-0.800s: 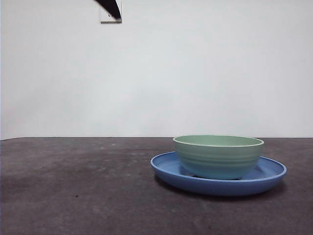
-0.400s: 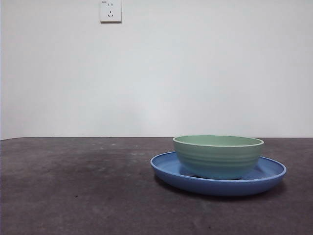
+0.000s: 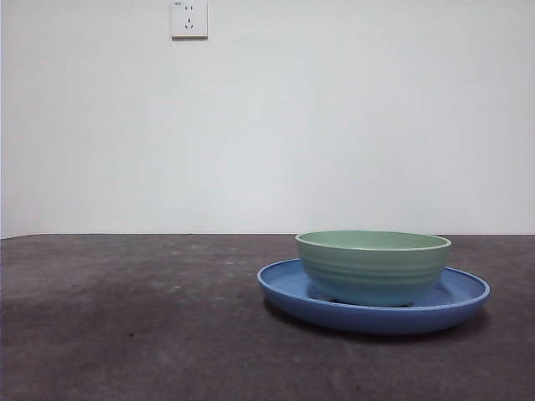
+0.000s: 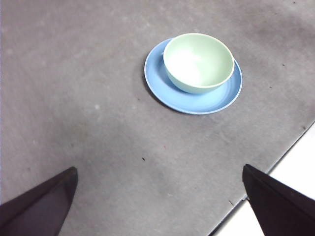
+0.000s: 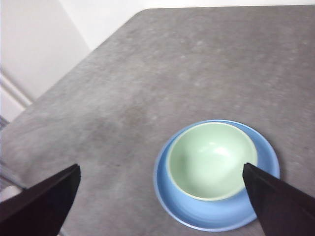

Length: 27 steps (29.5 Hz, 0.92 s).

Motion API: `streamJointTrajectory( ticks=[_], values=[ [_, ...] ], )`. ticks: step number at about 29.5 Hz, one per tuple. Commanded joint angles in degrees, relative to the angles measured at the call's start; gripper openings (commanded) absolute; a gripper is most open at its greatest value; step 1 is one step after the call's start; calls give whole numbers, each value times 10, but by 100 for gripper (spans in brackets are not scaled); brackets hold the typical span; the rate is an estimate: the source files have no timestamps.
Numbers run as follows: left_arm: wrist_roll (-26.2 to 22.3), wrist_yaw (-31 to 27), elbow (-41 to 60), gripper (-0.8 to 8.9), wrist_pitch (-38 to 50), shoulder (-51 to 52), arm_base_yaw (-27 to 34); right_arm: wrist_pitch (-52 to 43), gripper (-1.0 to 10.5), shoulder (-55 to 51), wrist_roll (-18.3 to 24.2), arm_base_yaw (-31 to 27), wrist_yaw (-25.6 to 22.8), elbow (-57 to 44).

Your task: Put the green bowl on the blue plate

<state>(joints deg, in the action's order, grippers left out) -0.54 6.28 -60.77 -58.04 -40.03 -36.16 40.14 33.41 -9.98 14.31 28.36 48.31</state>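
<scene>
The green bowl (image 3: pixel 373 266) stands upright inside the blue plate (image 3: pixel 288 294) at the right of the table. It sits a little off the plate's centre. Both also show in the left wrist view, the bowl (image 4: pixel 198 61) on the plate (image 4: pixel 162 86), and in the right wrist view, the bowl (image 5: pixel 210 161) on the plate (image 5: pixel 206 219). My left gripper (image 4: pixel 160 201) is open and empty, high above the table and well away from the bowl. My right gripper (image 5: pixel 162 201) is open and empty, high above the plate. Neither gripper shows in the front view.
The dark grey table mat (image 3: pixel 125 317) spreads to the left of the plate. Its edge over a white surface (image 4: pixel 295 172) shows in the left wrist view. A white wall socket (image 3: pixel 189 18) is on the back wall.
A black gripper tip at the top of the front view one second ago has moved out of the picture. The bowl and plate have not moved.
</scene>
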Motion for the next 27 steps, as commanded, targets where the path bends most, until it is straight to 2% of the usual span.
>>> streamJointTrajectory(
  ticks=[1,6,11,15,20,23,27],
  values=[
    [13,0,-5,626,9,8,-2,12,588,14,-12,2,-23,9],
    [16,12,-5,626,7,17,-2,50,588,65,-14,-4,-31,9],
    [17,96,-5,626,5,19,-2,64,588,168,-11,-20,-29,9],
    [24,133,-5,626,2,19,-2,30,587,247,-9,-43,-29,9],
    [25,135,-6,626,-9,19,-2,-13,586,348,3,-81,3,9],
    [25,135,-6,626,-6,19,-2,-45,586,414,9,-110,2,9],
    [25,135,-6,626,-7,19,-2,-73,473,468,20,-134,2,9]
  ],
)
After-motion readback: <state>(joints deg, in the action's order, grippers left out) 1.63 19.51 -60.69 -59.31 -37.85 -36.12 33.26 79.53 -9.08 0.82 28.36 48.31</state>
